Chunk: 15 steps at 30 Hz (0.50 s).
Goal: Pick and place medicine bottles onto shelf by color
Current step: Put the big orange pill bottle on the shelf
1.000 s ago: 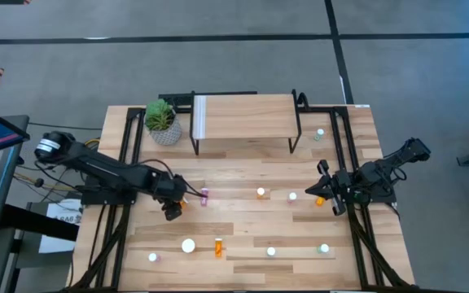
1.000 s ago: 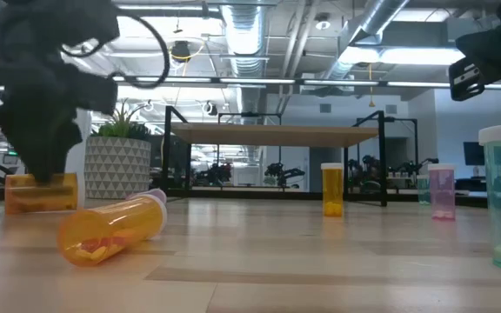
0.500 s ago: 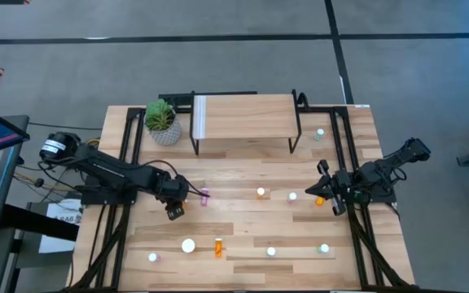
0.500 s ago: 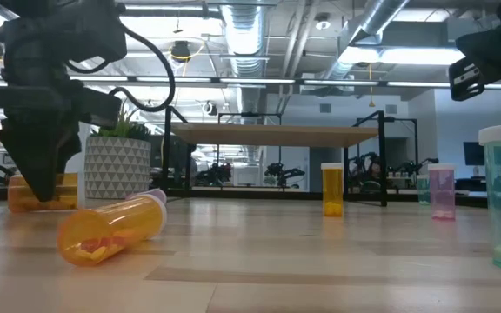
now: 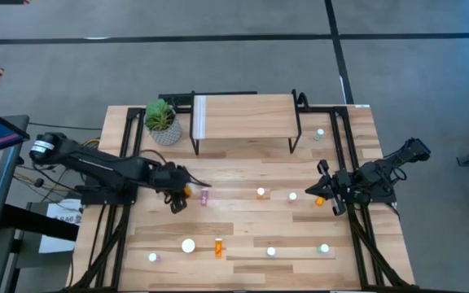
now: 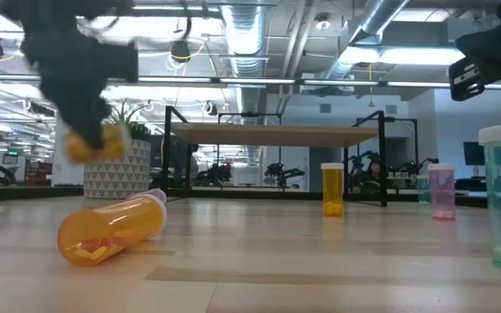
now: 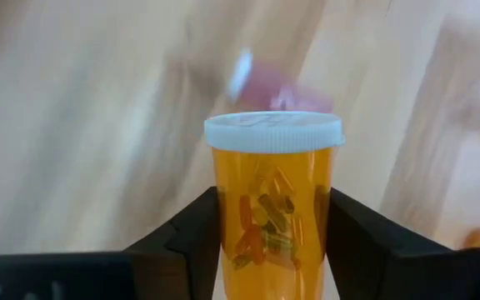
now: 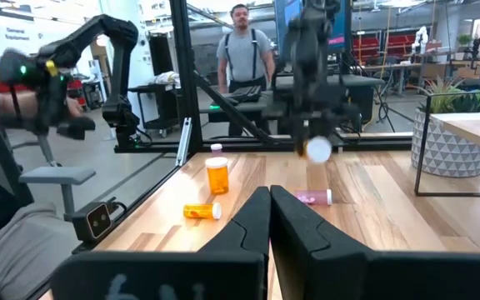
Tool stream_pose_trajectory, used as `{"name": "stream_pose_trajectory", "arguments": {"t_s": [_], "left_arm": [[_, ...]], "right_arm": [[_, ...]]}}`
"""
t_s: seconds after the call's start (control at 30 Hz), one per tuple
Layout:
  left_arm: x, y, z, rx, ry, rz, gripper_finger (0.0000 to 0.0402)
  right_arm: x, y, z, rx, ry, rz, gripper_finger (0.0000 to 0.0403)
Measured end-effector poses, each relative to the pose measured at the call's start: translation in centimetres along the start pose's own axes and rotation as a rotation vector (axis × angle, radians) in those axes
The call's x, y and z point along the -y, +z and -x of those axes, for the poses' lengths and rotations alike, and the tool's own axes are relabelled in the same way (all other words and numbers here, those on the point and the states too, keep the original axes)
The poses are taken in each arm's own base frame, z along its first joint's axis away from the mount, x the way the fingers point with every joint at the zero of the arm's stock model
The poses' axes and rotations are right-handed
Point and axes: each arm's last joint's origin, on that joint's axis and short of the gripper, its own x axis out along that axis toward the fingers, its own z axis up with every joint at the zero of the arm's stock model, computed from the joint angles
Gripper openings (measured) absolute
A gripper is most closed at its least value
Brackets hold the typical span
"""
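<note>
We have an orange bottle (image 7: 273, 200) clamped between the left gripper (image 5: 179, 193) fingers (image 7: 186, 237), which press on the two sides of its body below the white cap; in the low view it hangs clear of the table (image 5: 243, 224), left of centre and nearer to us than the shelf (image 5: 243, 118). It looks a light, stiff plastic cylinder, part filled with loose capsules that we expect to shift and rattle, and its smooth round wall could slip or twist if squeezed off-centre, so we judge the mid-body the right place to hold, not the cap, with the bottle kept upright for setting down. Some embossed marking shows on the cap, but we cannot read it, and we see no label on the body. Just right of the gripper a pink bottle (image 5: 205, 196) lies on its side on the table. Farther right stand a small orange bottle (image 5: 260, 193) and another white-capped one (image 5: 292, 196). Along the near edge are a large white-capped bottle (image 5: 188, 245), a toppled orange one (image 5: 218, 247) and three more caps. A teal bottle (image 5: 320, 133) stands far right beside the shelf, and a potted plant (image 5: 162, 122) sits at the shelf's left end. The right gripper (image 5: 322, 192) waits at the right side with its fingers (image 8: 248, 229) closed together, an orange bottle (image 5: 320, 200) lying on the table well below their tips. In the right wrist view a person stands in the room beyond.
</note>
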Motion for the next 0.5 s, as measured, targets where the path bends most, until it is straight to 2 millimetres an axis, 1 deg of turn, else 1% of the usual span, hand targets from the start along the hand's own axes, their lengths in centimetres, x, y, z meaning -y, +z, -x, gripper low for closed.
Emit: {"name": "stream_pose_trajectory", "arguments": {"t_s": [0.1,0.23,0.3,0.4,0.5], "left_arm": [[-0.4,1.4,2.5,0.212,0.075,0.004,0.0158],[-1.4,3.8,6.1,0.627,0.250,0.058,0.0158],[-1.9,5.2,7.4,0.791,0.315,0.070,0.0158],[-3.0,7.2,8.6,0.959,0.350,0.068,0.0159],[-4.4,9.2,8.6,1.064,0.357,0.079,0.0159]], "right_arm": [[0.0,0.0,0.0,-0.001,0.000,0.000,0.0033],[0.0,0.0,0.0,0.000,0.000,0.000,0.0033],[0.0,0.0,0.0,-0.001,0.000,0.000,0.0033],[0.0,0.0,0.0,0.000,0.000,0.000,0.0033],[0.0,0.0,0.0,0.000,0.000,0.000,0.0033]]}}
